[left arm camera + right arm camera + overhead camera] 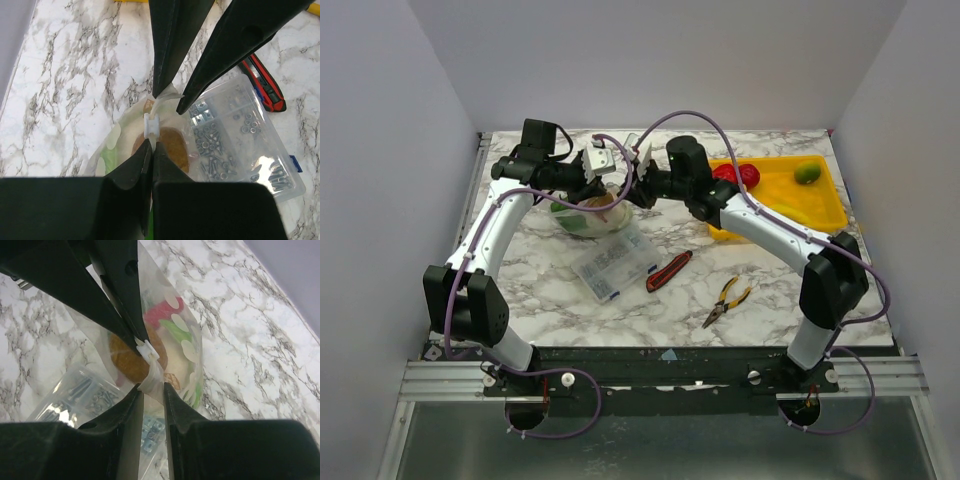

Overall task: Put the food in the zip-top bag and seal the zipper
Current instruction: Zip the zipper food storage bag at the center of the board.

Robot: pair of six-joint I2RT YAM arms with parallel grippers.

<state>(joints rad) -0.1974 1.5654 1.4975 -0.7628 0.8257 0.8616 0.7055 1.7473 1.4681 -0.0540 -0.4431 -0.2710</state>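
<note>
I see both grippers meeting over the zip-top bag, which lies on the marble table just beside the clear screw box. The left gripper is closed flat on the zipper next to its white slider, and the right gripper pinches the same strip narrowly. Brown food and red food are inside the bag; a green piece lies in the yellow tray.

Most of zip-top bag visible beneath left gripper and right gripper; food inside plainly seen.
</note>
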